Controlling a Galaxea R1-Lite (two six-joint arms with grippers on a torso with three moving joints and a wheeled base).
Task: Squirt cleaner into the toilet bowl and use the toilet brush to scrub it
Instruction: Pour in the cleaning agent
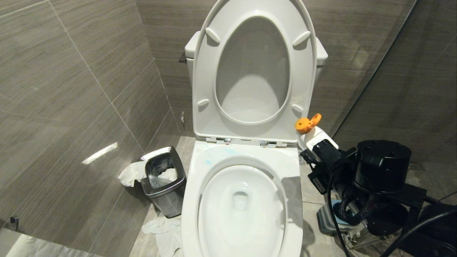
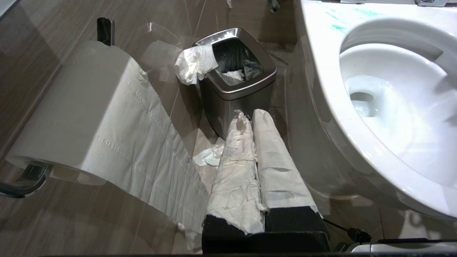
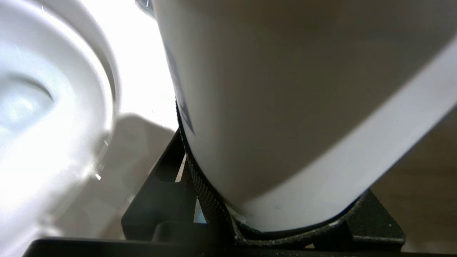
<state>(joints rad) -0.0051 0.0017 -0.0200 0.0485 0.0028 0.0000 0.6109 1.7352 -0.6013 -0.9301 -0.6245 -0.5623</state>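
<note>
Two end effectors show. At about 4 o'clock in the head view, the right end effector [image 1: 323, 148] is clamped around a white cleaner bottle [image 1: 316, 137] with an orange cap [image 1: 306, 124]; in the right wrist view the bottle's pale body [image 3: 278, 117] fills the space between the black jaws. The bottle sits just beside the toilet bowl [image 1: 242, 160], at the bowl's 2 o'clock corner near the seat hinges [image 1: 266, 143], its cap pointing up and toward the raised seat [image 1: 250, 71].

Pale turquoise smears of cleaner [image 1: 214, 157] mark the rim at the bowl's 10 o'clock, also visible in the left wrist view [image 2: 342, 18]. Water [image 1: 241, 200] lies at the basin's centre.

Well above the floor, the left end effector [image 2: 250, 117] has its two paper-wrapped fingers [image 2: 235, 160] pressed together, holding nothing. Just beyond its tips stands a small steel waste bin [image 2: 235, 82] with crumpled tissue [image 2: 194, 64] hanging over its edge; in the head view the bin [image 1: 164, 182] is at the bowl's 9 o'clock. A toilet-paper roll [image 2: 82, 107] hangs on its wall holder, its loose sheet trailing toward the floor. More tissue [image 1: 164, 228] lies on the floor tiles at 7 o'clock of the bowl.

A grey-and-blue holder [image 1: 330, 217] sits on the floor at 4 o'clock of the bowl, mostly hidden behind the right arm; I cannot make out the toilet brush.
</note>
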